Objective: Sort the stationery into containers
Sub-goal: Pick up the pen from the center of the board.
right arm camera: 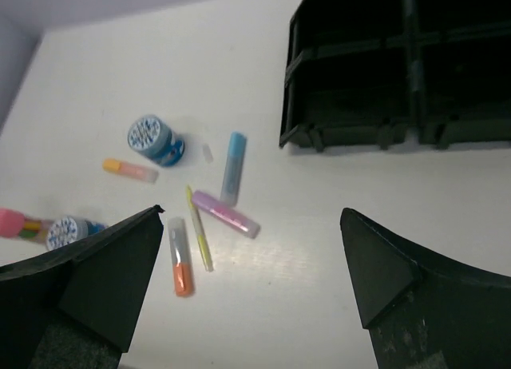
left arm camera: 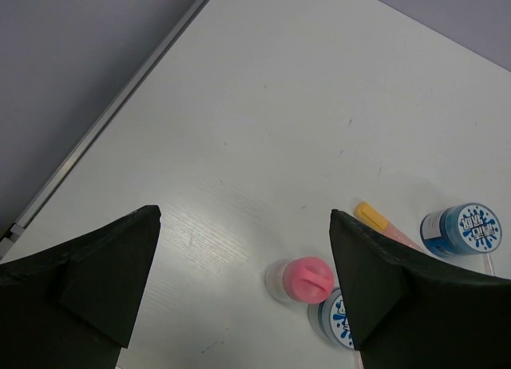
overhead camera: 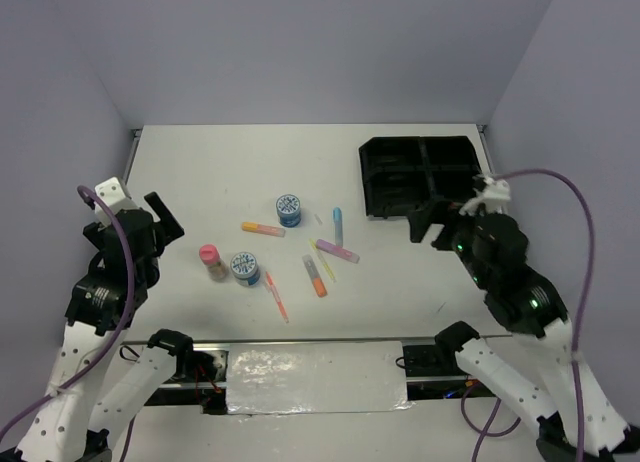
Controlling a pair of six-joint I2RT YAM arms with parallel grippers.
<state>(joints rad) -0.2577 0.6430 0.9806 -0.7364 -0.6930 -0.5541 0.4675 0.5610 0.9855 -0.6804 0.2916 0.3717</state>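
While the pens (overhead camera: 337, 250), 2 blue tubs (overhead camera: 288, 209) and pink-capped bottle (overhead camera: 210, 259) lie loose mid-table, the task stands at its first pick; the black tray (overhead camera: 415, 140), far right, appears to hold nothing; left gripper (overhead camera: 160, 217) and right gripper (overhead camera: 430, 227) stand apart, clamping nothing; judged next: the right gripper moves in over the pens beside the tray, then closes.

Below me lies a flat white matte surface (overhead camera: 230, 172), faintly scuffed and marked with a few small dark specks. Plain pale lavender-grey walls close it in: a back wall (overhead camera: 320, 42), a left wall (overhead camera: 50, 102) and a right wall (overhead camera: 580, 92). A thin grey metal strip (left arm camera: 120, 97) runs along the surface's left edge. At the near edge a glossy rectangular patch of clear tape (overhead camera: 315, 377) catches the soft, even light.
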